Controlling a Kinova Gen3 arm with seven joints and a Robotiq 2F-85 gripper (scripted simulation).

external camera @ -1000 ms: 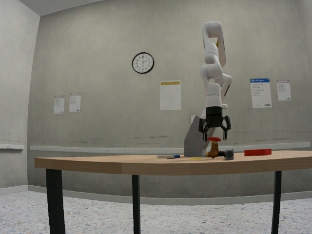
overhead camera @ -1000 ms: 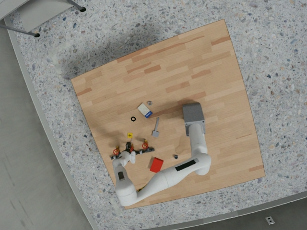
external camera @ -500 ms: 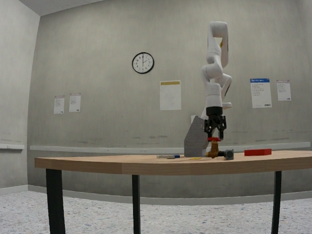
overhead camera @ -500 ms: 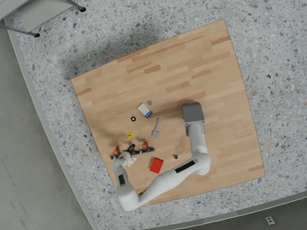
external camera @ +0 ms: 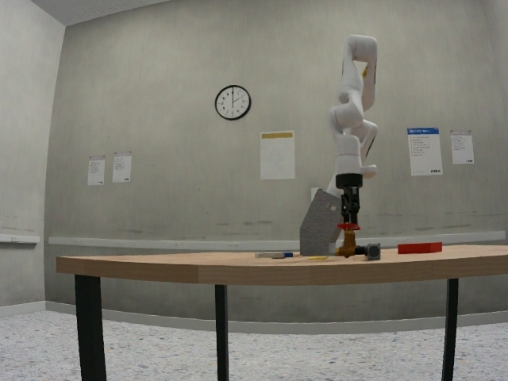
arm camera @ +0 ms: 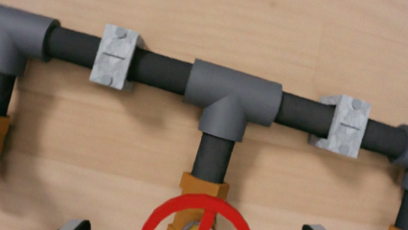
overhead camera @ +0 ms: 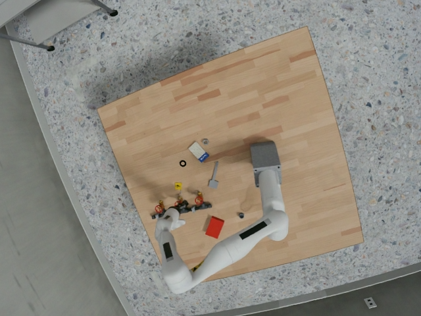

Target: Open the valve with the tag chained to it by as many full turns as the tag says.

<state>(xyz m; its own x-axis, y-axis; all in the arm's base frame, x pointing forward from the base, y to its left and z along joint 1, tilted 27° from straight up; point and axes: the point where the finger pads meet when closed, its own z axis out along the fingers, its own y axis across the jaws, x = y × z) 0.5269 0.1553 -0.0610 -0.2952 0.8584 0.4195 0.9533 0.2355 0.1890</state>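
A dark pipe manifold (overhead camera: 183, 209) lies near the table's front left and carries three brass valves with red handwheels: left (overhead camera: 158, 208), middle (overhead camera: 178, 203) and right (overhead camera: 198, 199). A yellow tag (overhead camera: 177, 185) is chained to the middle valve. My gripper (external camera: 348, 219) points straight down over the manifold, its tips just above a red handwheel (external camera: 348, 226). In the wrist view the open fingertips stand on either side of the middle valve's handwheel (arm camera: 195, 213), below the middle tee (arm camera: 230, 103). The fingers hold nothing. The tag's number is not readable.
A red block (overhead camera: 214, 227) lies right of the manifold, with a small grey cap (overhead camera: 241, 214) beyond it. Behind the manifold lie a grey scraper (overhead camera: 214, 176), a white and blue box (overhead camera: 198, 151), a black ring (overhead camera: 183, 160) and a washer (overhead camera: 204, 139). The arm's grey base (overhead camera: 265, 156) stands at the right.
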